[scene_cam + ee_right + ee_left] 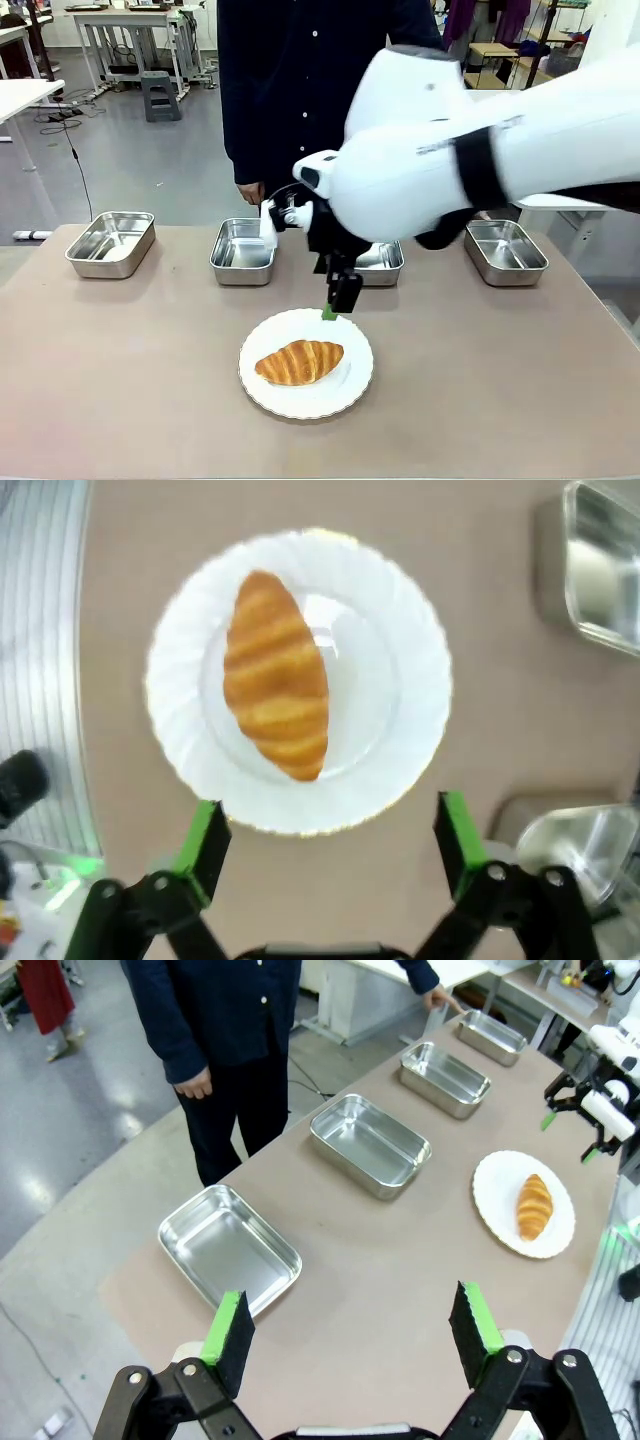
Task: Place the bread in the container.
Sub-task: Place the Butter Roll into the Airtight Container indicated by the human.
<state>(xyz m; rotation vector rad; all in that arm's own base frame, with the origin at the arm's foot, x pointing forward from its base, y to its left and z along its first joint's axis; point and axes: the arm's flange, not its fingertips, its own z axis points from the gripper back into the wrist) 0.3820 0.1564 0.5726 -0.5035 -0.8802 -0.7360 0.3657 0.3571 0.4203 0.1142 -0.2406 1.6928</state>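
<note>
right arm (470,160): reaching in from right across the middle, wrist turned down | right gripper (330,832): jaws spread wide, empty | left gripper (352,1324): jaws spread wide, empty

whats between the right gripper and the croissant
Just a bare strip of the white plate; the right wrist view shows the open right gripper over its rim, croissant beyond.

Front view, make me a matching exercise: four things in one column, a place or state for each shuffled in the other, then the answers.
1 bread
2 right gripper
3 left gripper
4 leftmost tray

A empty
B open, over the rim of the plate
C lying on the plate
D open, up at the table's left end

Pairs: 1-C, 2-B, 3-D, 4-A
</note>
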